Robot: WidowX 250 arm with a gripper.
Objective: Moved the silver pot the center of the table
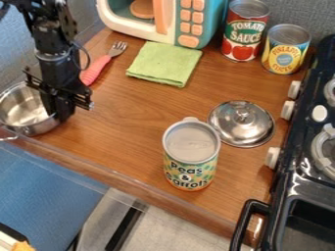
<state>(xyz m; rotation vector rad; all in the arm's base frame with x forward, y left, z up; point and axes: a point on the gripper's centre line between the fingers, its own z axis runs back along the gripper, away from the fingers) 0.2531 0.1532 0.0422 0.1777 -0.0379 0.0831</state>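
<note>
"One silver pot (23, 109) at the left of the desk (124, 122): any progress?"

"The tool (60, 110) sits at its right rim (clamped or apart, I can't tell); the whole trip to the centre remains, I'd judge."

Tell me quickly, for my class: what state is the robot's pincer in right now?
Pincer: down at the rim of the silver pot; whether it is open or closed cannot be told.

The gripper (60, 110) hangs at the rim of the silver pot (21, 105); a can (190, 144) stands beside a metal lid (239, 130) on the table (124, 130).
</note>
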